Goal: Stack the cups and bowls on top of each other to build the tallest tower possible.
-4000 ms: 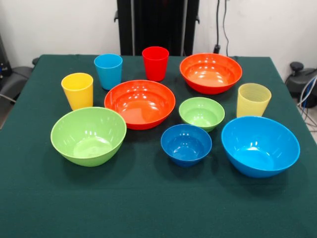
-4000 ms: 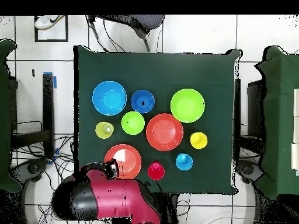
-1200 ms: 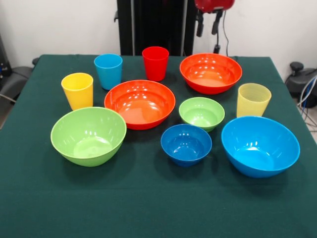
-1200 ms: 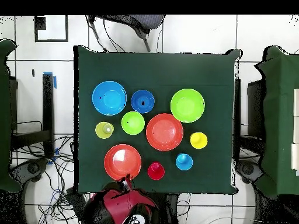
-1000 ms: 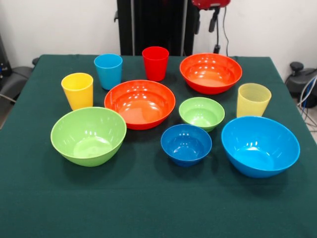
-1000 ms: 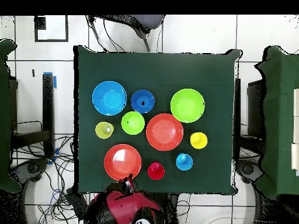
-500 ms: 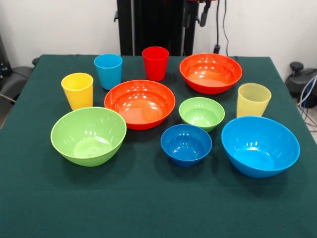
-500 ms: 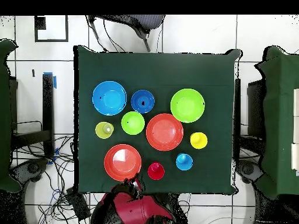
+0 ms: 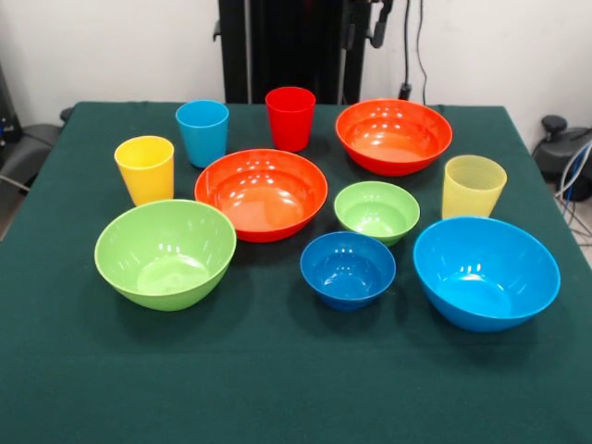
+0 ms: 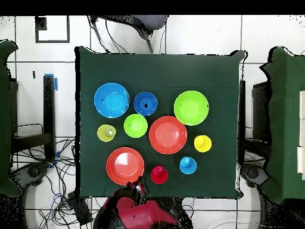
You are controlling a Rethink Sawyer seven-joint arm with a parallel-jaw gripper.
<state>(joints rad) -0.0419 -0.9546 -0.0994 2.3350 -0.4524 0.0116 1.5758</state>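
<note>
Gripper [image 9: 368, 20], grip state indiscernible, has shifted leftward along the frame's top edge toward the red cup [image 9: 290, 117]; all cups and bowls untouched, tower not begun

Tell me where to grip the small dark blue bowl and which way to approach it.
Probably pinch the rim of the small dark blue bowl from straight above, one finger inside. It sits upright and open, its curved wall offers little side purchase, and the small green bowl stands close behind.
</note>
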